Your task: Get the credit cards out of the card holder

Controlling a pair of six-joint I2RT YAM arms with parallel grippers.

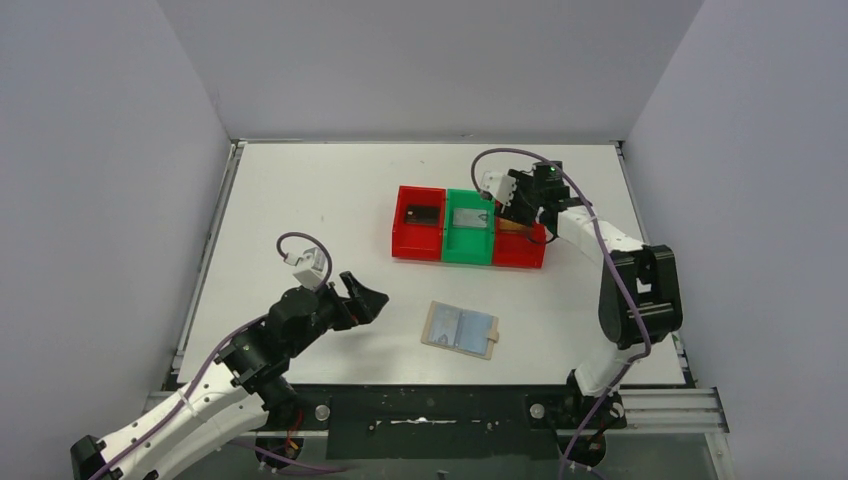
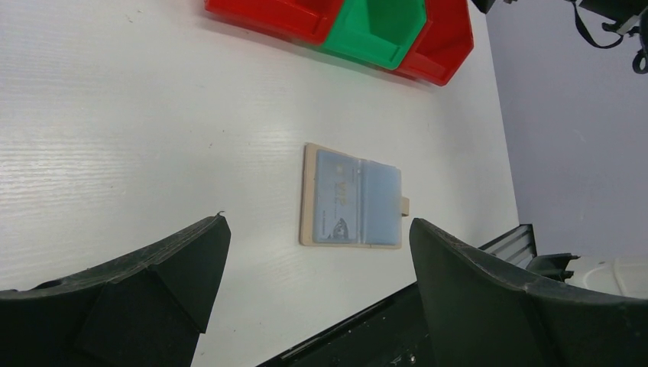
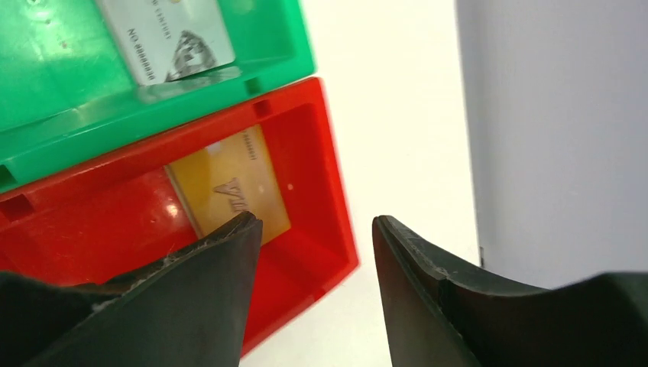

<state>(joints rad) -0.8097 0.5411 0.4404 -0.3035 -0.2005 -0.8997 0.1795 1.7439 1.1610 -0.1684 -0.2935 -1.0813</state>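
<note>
White tabletop [image 1: 300, 200], grey walls [image 1: 100, 150]. Small tan bifold card holder [image 1: 460, 330] lies open flat near the front edge, pale blue panels up, long axis across the table — print on one panel, maybe a card inside. Nearer is the left gripper [image 1: 365, 298], jaws wide apart, empty, holder just to its right. Far off, right gripper [image 3: 317, 222] jaws apart, empty, over red plastic tray [image 3: 334, 183] with flat gold credit card [image 3: 229, 191]

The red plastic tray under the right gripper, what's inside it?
A gold plastic card lies on the floor of the red plastic tray. A black finger of the right gripper covers the card's near corner.
</note>
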